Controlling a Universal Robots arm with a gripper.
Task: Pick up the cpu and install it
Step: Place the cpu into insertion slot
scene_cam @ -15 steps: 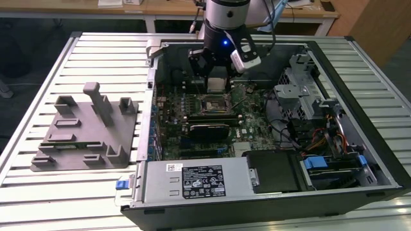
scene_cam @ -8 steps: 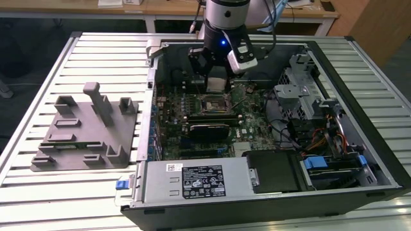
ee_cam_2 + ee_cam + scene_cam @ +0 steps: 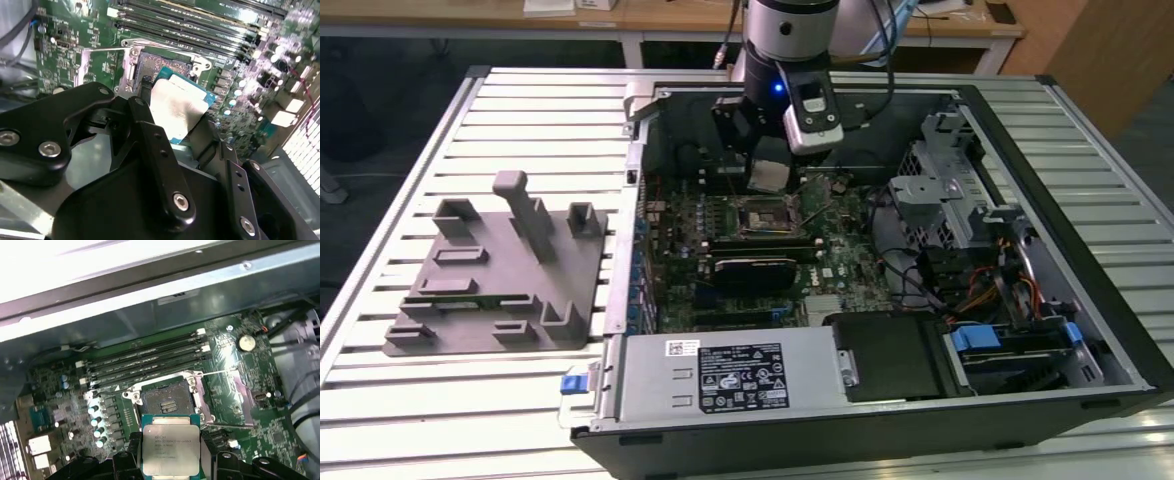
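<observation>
Silver-grey metal is what jumps out here: the cpu [image 3: 170, 449] is pinched between the two black fingers [image 3: 133, 452] of the gripper [image 3: 170, 454], one finger on each opposite edge, so the claw is clamped firmly onto the chip. You can see the metal lid in both wrist views, with the thin blue-green rim around it.

The chip is up in the air over the green motherboard [image 3: 227, 365], just beside the socket [image 3: 167, 401] and not touching it. The socket is bare, its square frame is visible and the middle is uncovered. The long memory slots [image 3: 145, 360] run along the socket's side away from the chip.

In the exterior view the arm reaches down into the open computer case [image 3: 1107, 330], which lies flat on the slatted metal table [image 3: 520, 100] and takes up the half toward the exterior view's right edge. The chip hangs near the case's far wall. A power supply box [image 3: 720, 375] sits along the case's near wall. The grey plastic fixture tray [image 3: 480, 290] with its upright posts sits on the table near the exterior view's left edge, well apart from the claw.
</observation>
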